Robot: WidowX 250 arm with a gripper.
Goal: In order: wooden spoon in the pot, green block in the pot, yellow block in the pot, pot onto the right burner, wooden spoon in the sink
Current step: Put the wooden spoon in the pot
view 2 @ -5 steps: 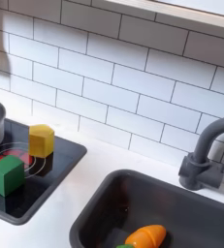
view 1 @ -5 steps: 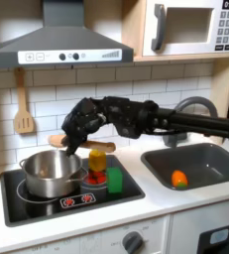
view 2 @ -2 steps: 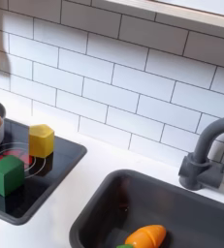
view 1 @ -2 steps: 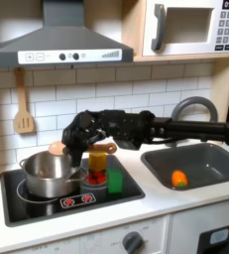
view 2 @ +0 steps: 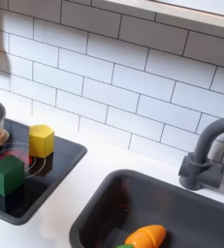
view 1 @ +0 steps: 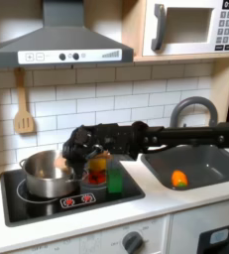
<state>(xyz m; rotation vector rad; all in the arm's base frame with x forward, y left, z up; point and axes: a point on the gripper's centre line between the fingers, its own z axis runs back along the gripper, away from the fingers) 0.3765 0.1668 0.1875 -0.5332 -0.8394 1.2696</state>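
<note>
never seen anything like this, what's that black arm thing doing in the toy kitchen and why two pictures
It is a robot arm whose pincer hangs low over a steel pot on a toy cooktop. The first exterior view looks at the kitchen from the front. The second exterior view sits closer, looking across the cooktop and the sink. A green block and a yellow block stand on the cooktop, beside the pot. An orange toy lies in the sink. The pincer grips a wooden spoon.

Steel pot [view 1: 49,175] on cooktop; green block [view 2: 6,175], yellow block [view 2: 41,139] (both outside).
</note>
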